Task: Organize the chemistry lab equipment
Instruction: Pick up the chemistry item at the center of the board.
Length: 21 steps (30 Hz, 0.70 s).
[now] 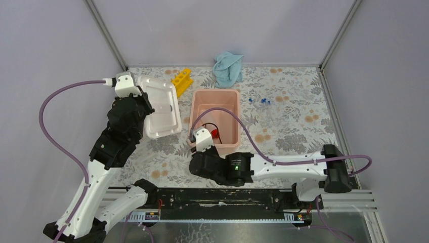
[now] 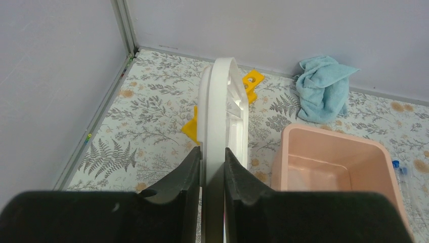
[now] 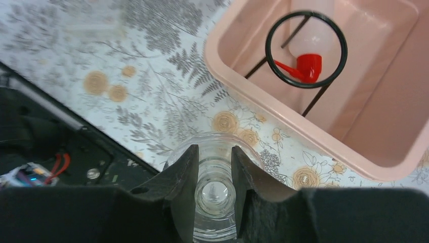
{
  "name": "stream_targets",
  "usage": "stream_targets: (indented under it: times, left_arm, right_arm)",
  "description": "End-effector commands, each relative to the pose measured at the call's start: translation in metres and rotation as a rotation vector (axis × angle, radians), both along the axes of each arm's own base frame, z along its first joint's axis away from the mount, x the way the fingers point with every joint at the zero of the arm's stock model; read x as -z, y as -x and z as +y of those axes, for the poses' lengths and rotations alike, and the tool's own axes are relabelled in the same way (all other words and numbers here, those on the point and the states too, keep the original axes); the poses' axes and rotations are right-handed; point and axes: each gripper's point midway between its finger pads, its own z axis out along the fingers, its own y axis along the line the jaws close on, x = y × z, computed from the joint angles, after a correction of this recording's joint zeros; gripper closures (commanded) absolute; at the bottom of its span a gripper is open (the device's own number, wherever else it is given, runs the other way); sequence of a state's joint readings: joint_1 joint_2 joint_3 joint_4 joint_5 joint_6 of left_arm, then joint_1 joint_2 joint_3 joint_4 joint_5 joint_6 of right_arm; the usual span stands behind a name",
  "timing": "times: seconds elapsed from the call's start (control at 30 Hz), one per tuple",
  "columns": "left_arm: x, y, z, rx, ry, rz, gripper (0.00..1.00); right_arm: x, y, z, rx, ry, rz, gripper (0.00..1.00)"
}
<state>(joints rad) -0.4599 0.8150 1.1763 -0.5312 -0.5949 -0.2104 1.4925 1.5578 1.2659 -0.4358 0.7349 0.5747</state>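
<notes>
My left gripper [image 2: 212,154] clamps the white lid [image 2: 222,91]. My right gripper [image 3: 215,152] clamps a clear glass vessel [image 3: 215,195], which I judge should go next into the pink bin [image 3: 263,98].

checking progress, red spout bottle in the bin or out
In: the bottle lies in the pink bin with the wire ring.

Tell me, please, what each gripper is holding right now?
Left gripper: closed on the white lid.
Right gripper: closed on a clear glass vessel.
</notes>
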Motion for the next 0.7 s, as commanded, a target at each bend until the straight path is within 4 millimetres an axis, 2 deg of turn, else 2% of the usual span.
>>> stream_targets:
  times: [0.0, 0.17, 0.33, 0.47, 0.67]
  left_arm:
    - [-0.037, -0.002, 0.004, -0.037, 0.071, -0.120, 1.00]
    - [-0.045, -0.003, 0.006, -0.045, 0.071, -0.133, 1.00]
    - [-0.051, -0.002, 0.007, -0.048, 0.072, -0.143, 1.00]
    - [-0.056, -0.001, 0.007, -0.046, 0.070, -0.146, 1.00]
    - [-0.060, 0.001, 0.009, -0.046, 0.066, -0.152, 1.00]
  right_arm:
    - [-0.083, 0.008, 0.002, -0.043, -0.134, -0.029, 1.00]
    - [-0.127, 0.002, 0.004, -0.058, -0.177, -0.085, 1.00]
    - [-0.165, -0.015, 0.006, -0.042, -0.192, -0.177, 1.00]
    - [-0.187, -0.046, 0.003, 0.000, -0.213, -0.216, 1.00]
    - [-0.200, -0.099, -0.008, 0.074, -0.214, -0.257, 1.00]
